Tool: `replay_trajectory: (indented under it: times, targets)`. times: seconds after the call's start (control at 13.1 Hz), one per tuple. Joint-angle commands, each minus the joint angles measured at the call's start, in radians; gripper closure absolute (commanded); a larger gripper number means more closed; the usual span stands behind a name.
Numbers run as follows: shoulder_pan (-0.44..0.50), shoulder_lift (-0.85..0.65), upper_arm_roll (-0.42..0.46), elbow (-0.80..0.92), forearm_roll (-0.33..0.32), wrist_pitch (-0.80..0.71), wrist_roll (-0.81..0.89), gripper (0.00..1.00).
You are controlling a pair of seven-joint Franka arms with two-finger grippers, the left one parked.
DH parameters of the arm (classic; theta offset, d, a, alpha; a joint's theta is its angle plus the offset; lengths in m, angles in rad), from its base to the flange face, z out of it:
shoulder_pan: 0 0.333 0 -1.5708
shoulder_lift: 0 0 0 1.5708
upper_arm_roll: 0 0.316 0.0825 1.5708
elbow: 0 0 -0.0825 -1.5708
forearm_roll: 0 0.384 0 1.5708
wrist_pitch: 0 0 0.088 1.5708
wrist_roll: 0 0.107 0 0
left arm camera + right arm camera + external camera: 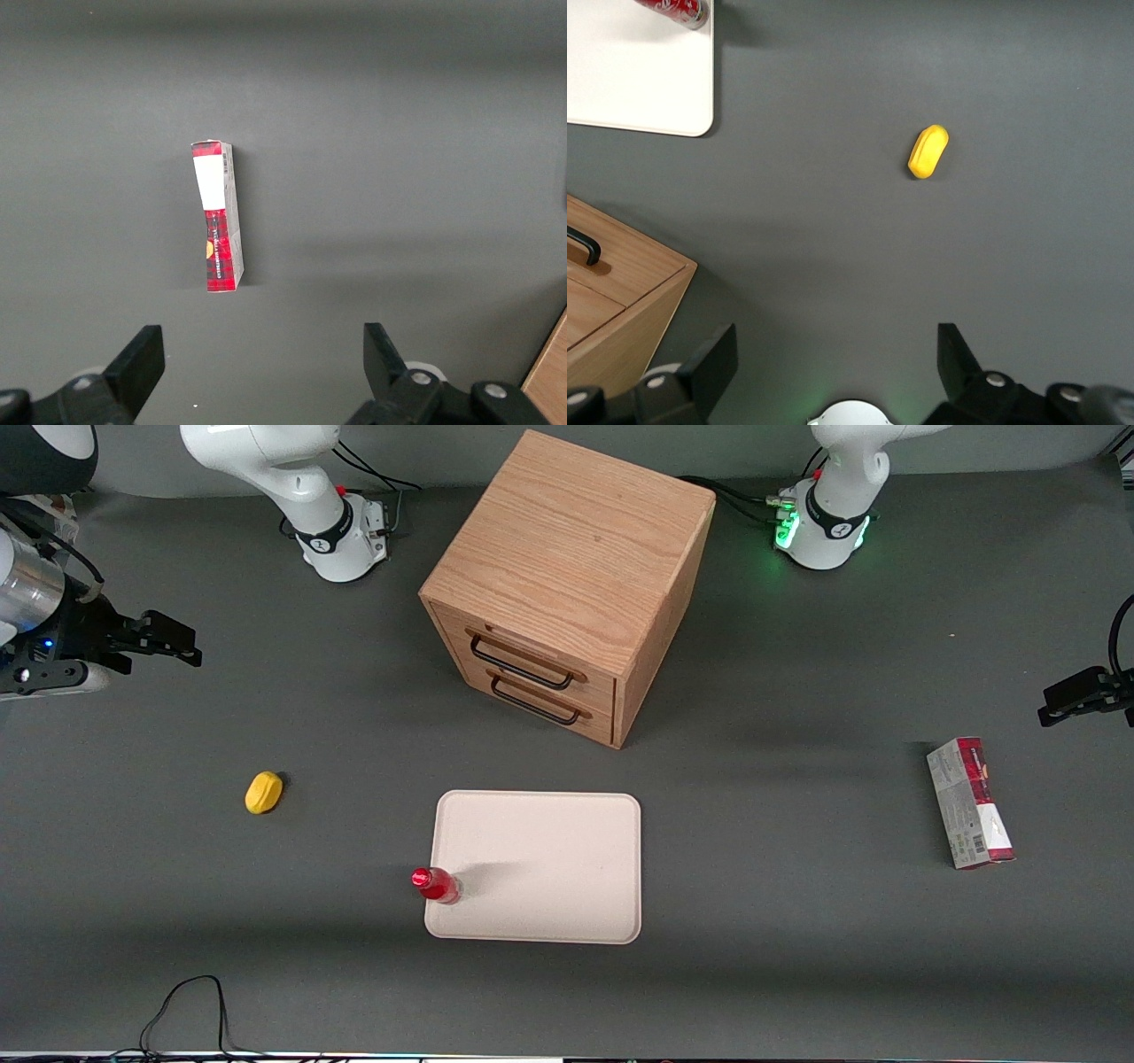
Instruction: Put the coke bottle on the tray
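The right arm (292, 478) is built of glossy white shells ringed by a black band, with black cables trailing from its base. The gripper (168, 640) is made of black angular fingers below a silver wrist section, where a blue light is lit.

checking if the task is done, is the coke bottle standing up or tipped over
Upright: the coke bottle stands on the tray at its edge, red cap up. The gripper is open, far off at the working arm's end.

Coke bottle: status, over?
Right arm's gripper open, empty, high above the table, off toward the working arm's end. Small red coke bottle upright on cream rectangular tray, at its edge. Nothing in the way.
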Motion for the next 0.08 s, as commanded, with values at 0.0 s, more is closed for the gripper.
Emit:
replay_trajectory:
  times: [0.0]
  targets:
    - [-0.019,0.015,0.017,0.032,0.020,-0.036,-0.020,0.00]
